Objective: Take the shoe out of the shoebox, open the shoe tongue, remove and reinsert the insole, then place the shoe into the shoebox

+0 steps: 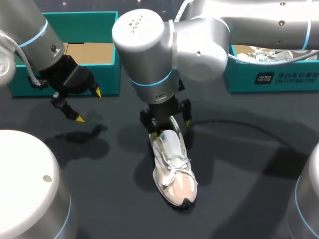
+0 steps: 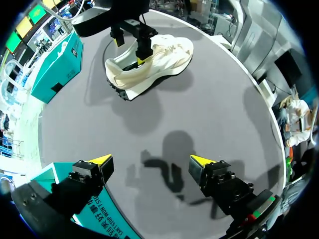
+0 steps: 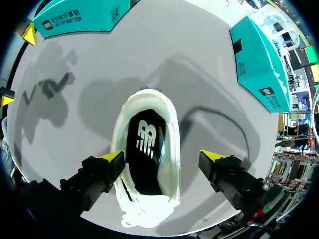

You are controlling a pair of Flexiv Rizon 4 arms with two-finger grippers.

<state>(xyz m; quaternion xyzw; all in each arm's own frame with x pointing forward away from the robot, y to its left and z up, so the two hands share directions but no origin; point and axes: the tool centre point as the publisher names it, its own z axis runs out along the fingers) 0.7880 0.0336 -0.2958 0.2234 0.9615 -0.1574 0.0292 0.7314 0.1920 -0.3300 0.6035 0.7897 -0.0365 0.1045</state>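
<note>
A white and cream sneaker (image 1: 174, 169) stands upright on the dark table (image 1: 239, 189), toe toward the near edge. In the right wrist view I look down into the sneaker (image 3: 169, 149), where a black insole (image 3: 144, 144) with a white logo lies flat inside. My right gripper (image 1: 169, 127) hangs over the heel, open, a yellow-tipped finger (image 3: 115, 158) on either side of the shoe's opening. My left gripper (image 1: 88, 105) is open above bare table in front of the left shoebox (image 1: 65, 84). From the left wrist view the sneaker (image 2: 149, 64) lies well ahead of the left gripper (image 2: 150, 160).
A second teal box (image 1: 269, 79) at the back right holds white paper and laces. The left shoebox shows a brown cardboard floor. My right arm's big elbow (image 1: 149, 40) hangs over the table's middle.
</note>
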